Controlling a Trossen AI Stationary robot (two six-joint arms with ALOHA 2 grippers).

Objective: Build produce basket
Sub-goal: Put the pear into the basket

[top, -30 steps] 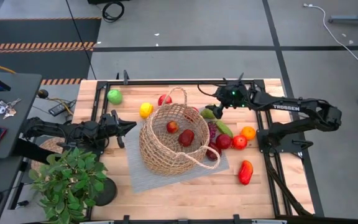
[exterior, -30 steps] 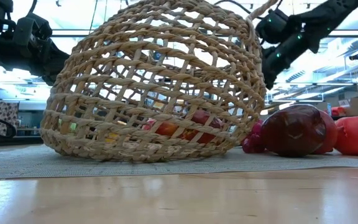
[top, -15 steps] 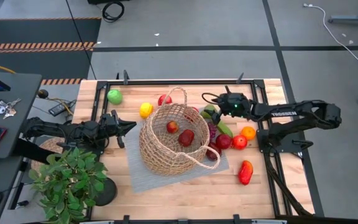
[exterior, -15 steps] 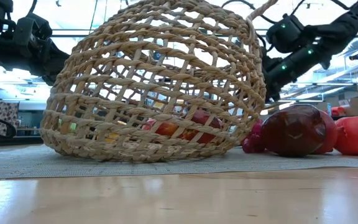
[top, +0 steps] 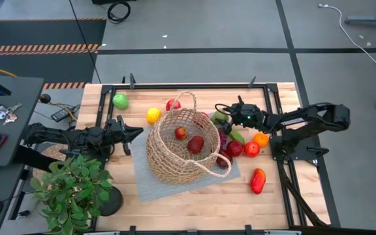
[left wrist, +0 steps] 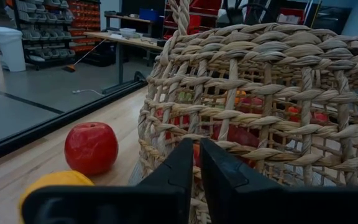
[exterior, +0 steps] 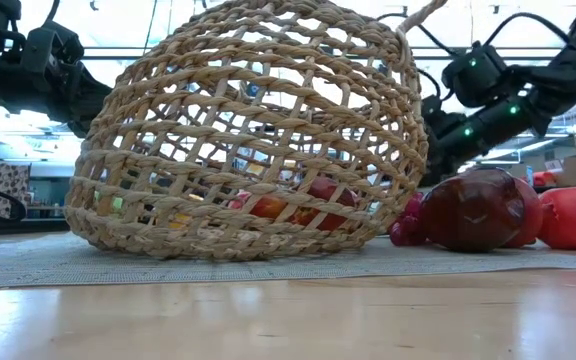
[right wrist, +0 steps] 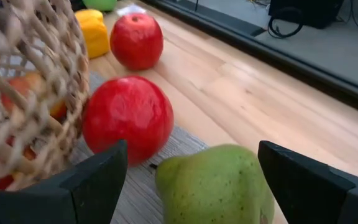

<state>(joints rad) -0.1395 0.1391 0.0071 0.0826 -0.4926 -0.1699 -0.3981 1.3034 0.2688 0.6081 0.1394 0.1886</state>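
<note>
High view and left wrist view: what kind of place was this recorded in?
Probably a workshop or robotics lab, not a home. The wooden table stands on a concrete floor with striped hazard tape and loose cables; behind the basket are red parts-bin racks and workbenches.

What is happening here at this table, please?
A two-armed robot is filling a wicker basket with toy produce. Two red fruits lie inside. The right end effector, open, sits low around a green pear beside the basket. The left end effector, shut, waits on the basket's other side.
</note>
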